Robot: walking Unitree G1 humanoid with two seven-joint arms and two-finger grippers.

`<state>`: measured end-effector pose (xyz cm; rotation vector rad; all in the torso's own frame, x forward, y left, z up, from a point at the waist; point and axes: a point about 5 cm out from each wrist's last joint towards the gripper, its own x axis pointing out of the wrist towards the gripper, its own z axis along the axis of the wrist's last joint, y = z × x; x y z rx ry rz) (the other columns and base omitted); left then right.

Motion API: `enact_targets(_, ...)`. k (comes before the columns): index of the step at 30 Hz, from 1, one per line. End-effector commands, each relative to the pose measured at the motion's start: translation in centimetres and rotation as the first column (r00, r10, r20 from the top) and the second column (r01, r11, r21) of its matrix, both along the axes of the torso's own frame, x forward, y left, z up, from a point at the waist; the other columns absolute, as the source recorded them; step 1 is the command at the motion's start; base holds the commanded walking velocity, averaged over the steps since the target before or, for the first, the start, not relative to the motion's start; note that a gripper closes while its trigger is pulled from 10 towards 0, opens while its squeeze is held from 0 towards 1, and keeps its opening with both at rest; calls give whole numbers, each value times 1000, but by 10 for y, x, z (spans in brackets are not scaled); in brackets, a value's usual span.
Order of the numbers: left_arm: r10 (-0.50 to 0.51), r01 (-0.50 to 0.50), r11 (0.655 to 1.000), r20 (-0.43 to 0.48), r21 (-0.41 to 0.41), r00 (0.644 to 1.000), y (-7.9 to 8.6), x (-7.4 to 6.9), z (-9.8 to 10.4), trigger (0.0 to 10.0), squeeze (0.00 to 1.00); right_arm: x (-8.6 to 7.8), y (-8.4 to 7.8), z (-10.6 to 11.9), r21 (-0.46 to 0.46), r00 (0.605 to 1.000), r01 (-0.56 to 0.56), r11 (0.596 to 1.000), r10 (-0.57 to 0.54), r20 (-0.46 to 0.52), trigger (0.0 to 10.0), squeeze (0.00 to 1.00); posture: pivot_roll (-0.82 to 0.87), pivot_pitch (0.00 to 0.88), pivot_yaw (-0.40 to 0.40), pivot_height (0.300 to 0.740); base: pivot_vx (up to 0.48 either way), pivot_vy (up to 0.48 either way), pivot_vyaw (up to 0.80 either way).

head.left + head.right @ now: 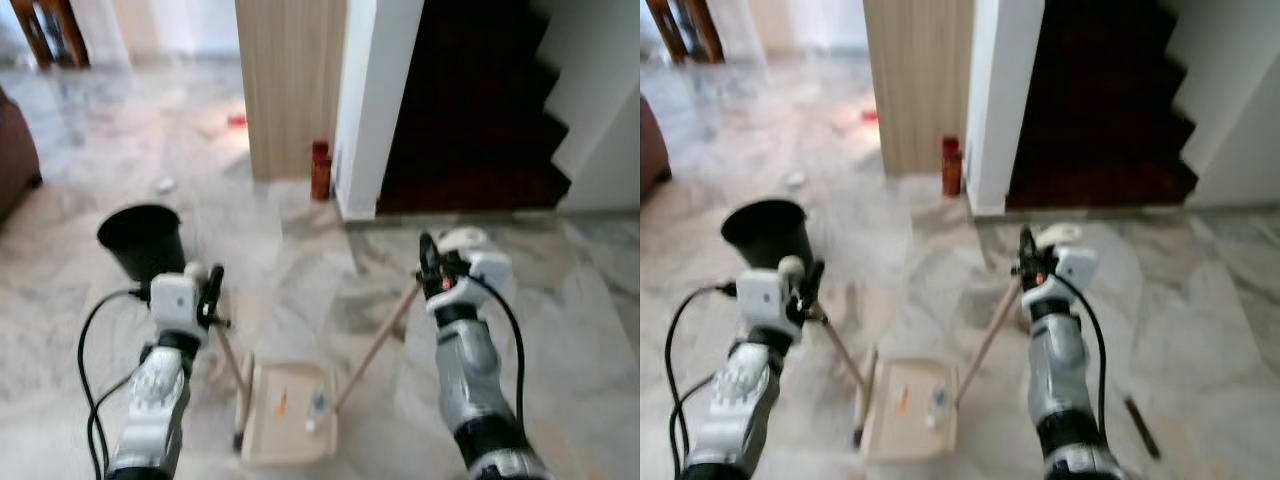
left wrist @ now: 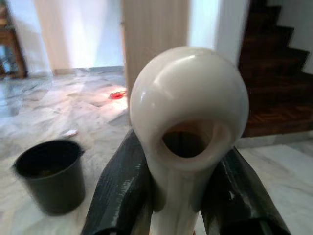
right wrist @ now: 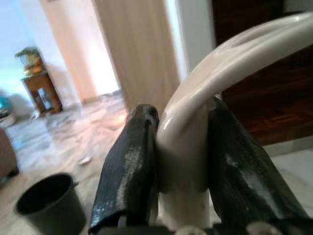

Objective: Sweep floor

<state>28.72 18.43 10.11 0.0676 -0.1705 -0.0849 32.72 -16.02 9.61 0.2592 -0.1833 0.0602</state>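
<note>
A cream dustpan (image 1: 290, 412) lies on the marble floor between my arms, with a few bits of litter in it. My left gripper (image 1: 211, 290) is shut on the white knob end (image 2: 188, 105) of a wooden stick (image 1: 228, 362) that slants down to the pan's left side. Higher on the right, my right gripper (image 1: 431, 264) is shut on the cream loop handle (image 3: 215, 73) of a second stick (image 1: 378, 345), which runs down to the pan's right edge. A red scrap (image 1: 237, 121) and a white scrap (image 1: 163, 185) lie on the floor further off.
A black bucket (image 1: 143, 238) stands on the floor ahead left. A red bottle (image 1: 320, 170) sits at the foot of a wood-panelled wall (image 1: 290, 80) beside a white pillar (image 1: 370, 100). Dark stairs (image 1: 470, 110) rise ahead right. A brown sofa edge (image 1: 12, 155) is far left.
</note>
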Motion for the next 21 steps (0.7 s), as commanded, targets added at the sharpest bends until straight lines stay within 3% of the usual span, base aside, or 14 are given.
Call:
enact_targets(1, 18, -19, 1000, 55, 20, 998, 5, 1, 13, 10000, 0, 9, 10, 20, 12, 997, -29, 1000, 28, 79, 10000, 0, 48, 0, -30, 740, 0, 469, 0)
enact_targets(21, 20, -21, 1000, 52, 23, 998, 5, 0, 13, 10000, 0, 10, 11, 23, 18, 996, -35, 999, 34, 86, 10000, 0, 53, 0, -36, 740, 0, 476, 0)
